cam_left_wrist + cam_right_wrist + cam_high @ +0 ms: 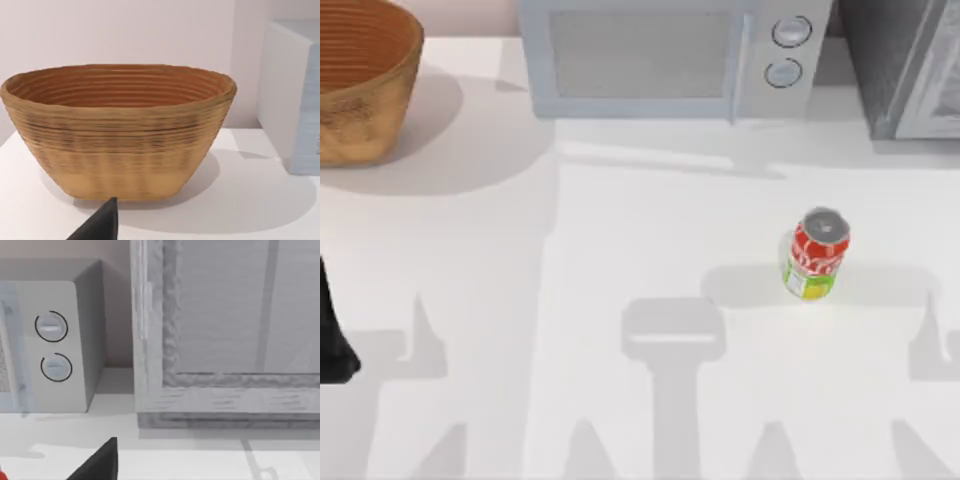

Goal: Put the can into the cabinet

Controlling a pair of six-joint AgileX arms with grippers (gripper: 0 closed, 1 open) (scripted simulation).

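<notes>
The task had hardly begun, to judge from the scene: the can [816,253] stood upright on the white table [620,260], in front of the microwave [670,55] and a little to its right, well apart from it, with nothing gripping it. The cabinet [905,65] sat just beside the microwave on its right, and in the right wrist view its framed door panel [225,315] looked closed, so opening it, picking up the can and placing it inside all seemed left to do. A woven basket [360,80] rested well to the microwave's left. A dark part of the left arm [332,340] showed at the table's left edge, far from the microwave; whether either gripper was wide or narrow I could not tell. The tabletop was plain white, crossed by grey shadows of the rig; behind the microwave rose a pale wall [125,30].
</notes>
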